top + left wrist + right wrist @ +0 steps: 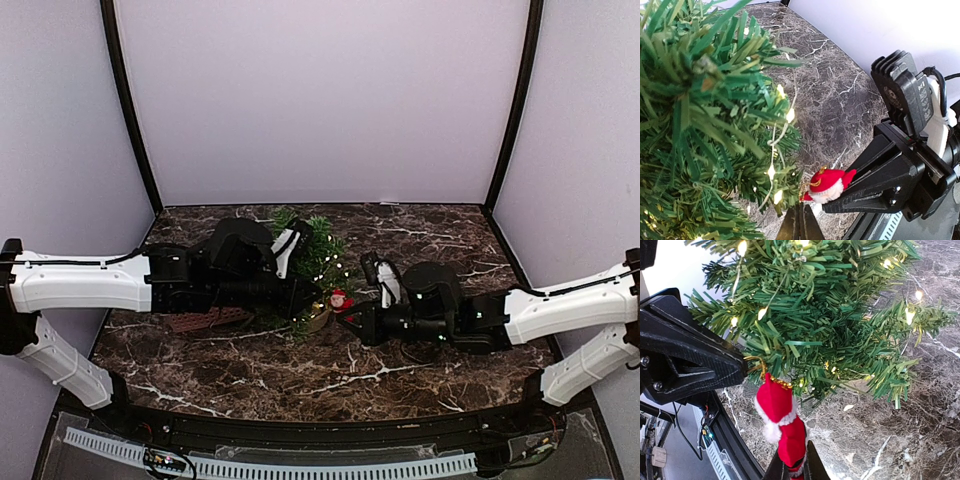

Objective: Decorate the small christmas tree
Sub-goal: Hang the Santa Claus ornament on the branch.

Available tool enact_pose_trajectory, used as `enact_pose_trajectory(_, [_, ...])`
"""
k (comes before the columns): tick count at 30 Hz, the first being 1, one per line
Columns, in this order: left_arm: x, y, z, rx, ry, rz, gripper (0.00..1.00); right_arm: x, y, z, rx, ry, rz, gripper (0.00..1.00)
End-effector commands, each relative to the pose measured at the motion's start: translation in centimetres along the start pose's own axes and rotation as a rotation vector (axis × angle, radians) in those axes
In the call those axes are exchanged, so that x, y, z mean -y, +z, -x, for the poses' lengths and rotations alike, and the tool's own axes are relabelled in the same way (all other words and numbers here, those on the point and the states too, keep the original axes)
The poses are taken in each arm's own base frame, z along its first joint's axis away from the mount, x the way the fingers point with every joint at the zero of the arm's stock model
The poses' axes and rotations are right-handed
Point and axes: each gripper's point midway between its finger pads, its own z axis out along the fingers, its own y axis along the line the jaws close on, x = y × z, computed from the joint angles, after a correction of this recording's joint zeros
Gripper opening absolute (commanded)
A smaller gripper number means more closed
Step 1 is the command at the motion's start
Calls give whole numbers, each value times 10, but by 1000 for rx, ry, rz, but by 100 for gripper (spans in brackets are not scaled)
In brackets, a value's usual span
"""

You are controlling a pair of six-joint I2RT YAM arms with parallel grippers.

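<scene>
Both tools meet at the small green artificial christmas tree, which stands toward the back middle of the dark marble-patterned table, between the two arms. Its bushy needle branches carry a string of lit warm-white fairy lights.

Just beside the lower branches hangs a little red-and-white felt Santa ornament. Our right tool is closed on its red body. Our left tool is pressed fully together, and the thin gold cord loop from the Santa's hat runs to its tip, so we judge the loop is pinched there.

We take the step to be hanging the Santa. Next we judge the loop must be held open and slipped over a branch tip. Only then should either tool let go, or the ornament may drop.

From above, the arms cover the tree's base. We cannot tell whether it is upright or leaning, and a tan patch may be its pot. A reddish-brown object under the left arm is mostly hidden.
</scene>
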Motion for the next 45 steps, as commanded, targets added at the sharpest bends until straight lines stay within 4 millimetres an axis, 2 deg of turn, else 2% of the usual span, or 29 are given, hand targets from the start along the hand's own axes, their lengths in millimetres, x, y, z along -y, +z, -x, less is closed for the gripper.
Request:
enact_pose_trajectory(1, [2, -3, 15, 36, -13, 3, 2, -11, 3, 10, 22, -9, 19, 7])
enact_pose_trajectory(11, [0, 1, 16, 27, -19, 24, 3, -9, 7, 8, 11, -2, 9, 7])
enact_pose_trajectory(31, [-13, 5, 4, -14, -29, 85, 4, 8, 19, -4, -25, 52, -22, 6])
enact_pose_trajectory(39, [-16, -1, 7, 1, -28, 102, 8, 6, 19, 7, 3, 61, -17, 6])
enact_pose_trajectory(45, [-13, -7, 11, 32, -29, 85, 16, 2, 20, 13, 15, 51, -8, 6])
